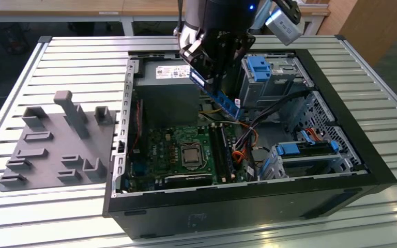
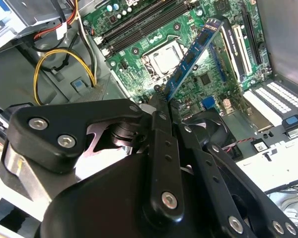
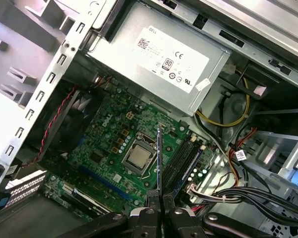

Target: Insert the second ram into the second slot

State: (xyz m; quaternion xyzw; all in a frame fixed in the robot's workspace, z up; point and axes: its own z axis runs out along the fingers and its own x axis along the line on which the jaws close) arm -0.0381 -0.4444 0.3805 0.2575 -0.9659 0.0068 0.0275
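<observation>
holding the second ram (image 2: 193, 54) above the motherboard (image 3: 107, 144), hand (image 2: 162, 99) clamped near its middle; stick tilted, not yet lined up with the memory slots (image 1: 223, 150).

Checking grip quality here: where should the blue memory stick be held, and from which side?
Near the middle, pinching its two flat faces from above, as the gripper does. The memory stick is thin and flat, and this leaves most of its length free above the green board.

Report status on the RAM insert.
Gripper shut on the second ram. Stick held over the motherboard, not seated. Cables beside the slots, none seen across them.
</observation>
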